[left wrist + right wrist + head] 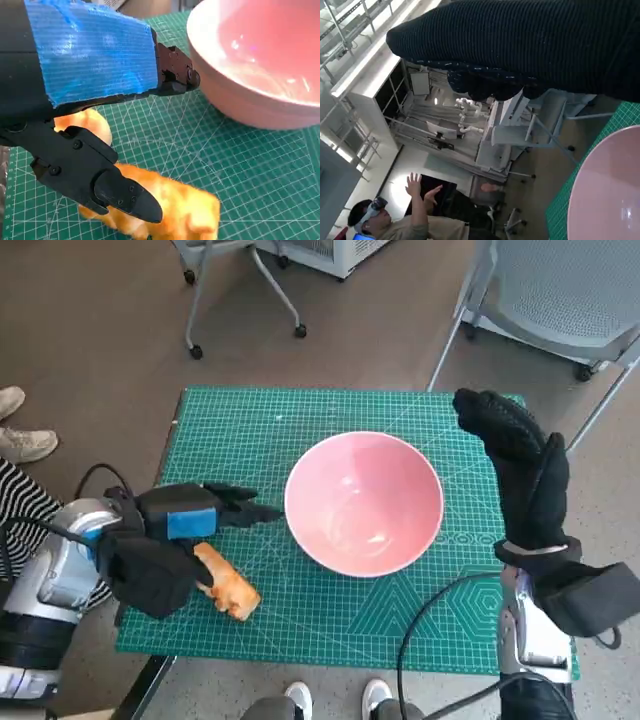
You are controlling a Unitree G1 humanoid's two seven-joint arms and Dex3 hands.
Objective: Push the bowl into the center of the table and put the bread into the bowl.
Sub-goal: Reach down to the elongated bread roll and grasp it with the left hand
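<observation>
Bread (228, 586) lies on the green mat (300, 430) near the front-left edge, just left of the bowl & apart from it. My left hand (175, 540) is low over it; in the wrist view the bread (170, 207) sits right under my fingers (107, 187), black tips resting on or just above its crust. Can't tell if there's real grip yet, nothing lifted. Fingers on the far side (175, 75) point toward the bowl (260, 65), close to its wall but w/ a gap.

Bowl (364, 502) is pink, upright, nothing inside, roughly mid-table, slightly right of center.

My right hand (520, 465) is raised at the right edge of the table, beside the bowl, not touching it, fingers extended upward & holding nothing. Its wrist view shows the glove (530, 45) across the top, bowl rim (605, 190) at one corner.

Beyond: chair legs (245, 300) on the floor past the far edge, a person (395, 220) w/ a raised hand in the room.
</observation>
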